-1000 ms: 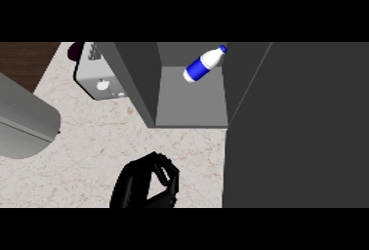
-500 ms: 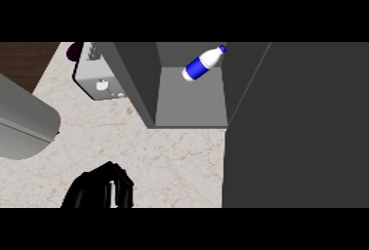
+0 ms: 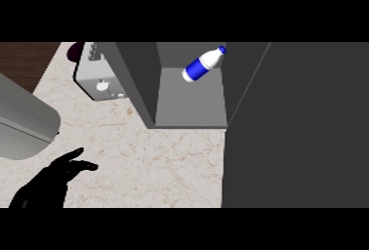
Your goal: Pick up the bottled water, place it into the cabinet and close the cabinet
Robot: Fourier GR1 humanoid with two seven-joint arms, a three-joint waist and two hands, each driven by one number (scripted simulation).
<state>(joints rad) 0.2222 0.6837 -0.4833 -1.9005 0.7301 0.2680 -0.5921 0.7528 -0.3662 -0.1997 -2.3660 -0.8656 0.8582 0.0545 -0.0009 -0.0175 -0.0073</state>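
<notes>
Bottled water [image 3: 202, 64], one bottle only, white with a blue label and blue cap, lies tilted inside the open cabinet [image 3: 189, 105], well up and to the right of the one hand in view, cap end leaning toward the cabinet's right wall. That hand is the left hand [image 3: 49, 184], black, low at the left over the pale marbled counter [image 3: 166, 161], fingers stretched out and relaxed, thumb poking off to the right, holding nothing at all. Far across from the hand, one big dark cabinet door [image 3: 299, 132] fills the right side, standing open beside the shelf. Straight above the hand sits a single grey toaster-like appliance [image 3: 97, 78], just left of the cabinet wall. One large grey rounded object [image 3: 22, 124] looms just above and left of the hand.
</notes>
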